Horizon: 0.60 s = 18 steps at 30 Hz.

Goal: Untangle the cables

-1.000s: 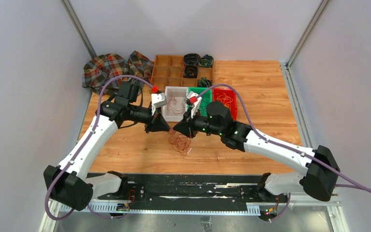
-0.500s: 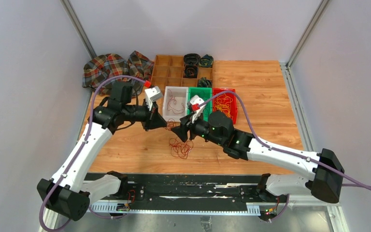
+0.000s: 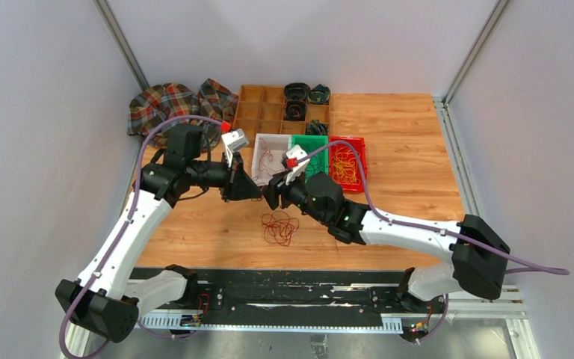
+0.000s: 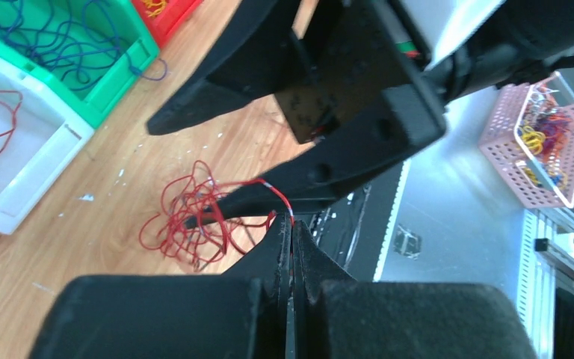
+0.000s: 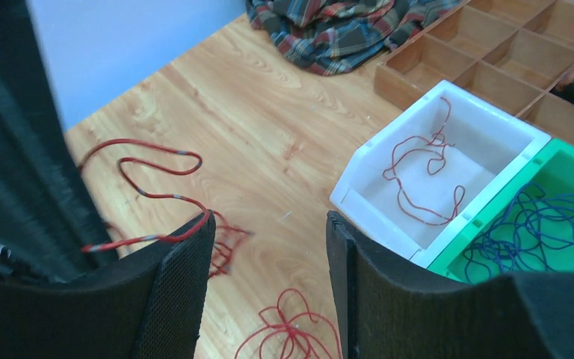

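Note:
A tangle of red cables (image 3: 280,226) lies on the wooden table just in front of both grippers. My left gripper (image 3: 258,191) is shut on one red strand (image 4: 275,196), pinched at the fingertips (image 4: 291,224); the strand loops over a finger of my right gripper. My right gripper (image 3: 270,197) stands open right beside the left one. In the right wrist view the same strand (image 5: 149,238) drapes over the tip of the left finger (image 5: 176,292), and nothing sits between the jaws (image 5: 270,221). More red loops (image 5: 291,333) lie below them.
Behind the grippers stand a white bin (image 3: 258,173) with a red cable, a green bin (image 3: 315,142) with blue cables (image 5: 538,232) and a red bin (image 3: 360,153) with yellow ones. Farther back are a wooden organizer (image 3: 269,111) and a plaid cloth (image 3: 172,105). A pink basket (image 4: 545,142) sits off the table.
My right gripper has opened and let go of the red strand, and it has shifted slightly back beside the left gripper. The tangle has settled on the table.

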{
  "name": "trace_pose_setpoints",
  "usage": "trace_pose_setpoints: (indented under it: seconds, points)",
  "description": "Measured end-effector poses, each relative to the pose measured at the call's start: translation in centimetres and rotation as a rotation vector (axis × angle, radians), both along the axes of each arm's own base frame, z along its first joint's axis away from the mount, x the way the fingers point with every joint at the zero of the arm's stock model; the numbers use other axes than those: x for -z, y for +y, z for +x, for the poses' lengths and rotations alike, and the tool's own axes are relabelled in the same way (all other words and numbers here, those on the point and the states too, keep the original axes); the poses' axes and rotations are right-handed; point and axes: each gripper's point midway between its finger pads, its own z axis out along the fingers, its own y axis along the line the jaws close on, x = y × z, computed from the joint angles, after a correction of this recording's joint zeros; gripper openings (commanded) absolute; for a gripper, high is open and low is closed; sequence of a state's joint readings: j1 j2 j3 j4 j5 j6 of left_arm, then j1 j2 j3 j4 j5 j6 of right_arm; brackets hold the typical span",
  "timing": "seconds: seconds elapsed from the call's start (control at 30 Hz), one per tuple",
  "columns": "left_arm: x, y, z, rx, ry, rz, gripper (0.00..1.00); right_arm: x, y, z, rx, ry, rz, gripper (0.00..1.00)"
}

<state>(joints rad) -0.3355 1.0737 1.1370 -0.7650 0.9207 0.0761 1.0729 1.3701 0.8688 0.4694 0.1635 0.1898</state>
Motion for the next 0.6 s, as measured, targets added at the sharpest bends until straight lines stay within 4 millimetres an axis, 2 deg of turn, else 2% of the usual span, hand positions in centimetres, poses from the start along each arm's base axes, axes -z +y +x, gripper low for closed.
trace_pose_setpoints:
  seconds: [0.23,0.37,0.47,0.6]
  points:
    - [-2.1,-0.7,-1.3,0.056,0.038,-0.075,0.01,-0.2,0.8,1.4,0.048,-0.036,0.056,0.56]
    - [-3.4,-0.9,-1.8,0.082,0.037,-0.108,0.01,0.2,1.6,1.7,0.043,-0.027,0.082,0.5]
    - [-4.7,-1.0,-2.0,0.095,0.019,-0.127,0.01,1.0,1.8,1.6,0.029,-0.003,0.104,0.47]
    - [-6.1,-1.1,-2.3,0.107,-0.01,-0.142,0.01,3.3,1.2,0.9,0.013,0.045,0.102,0.36]
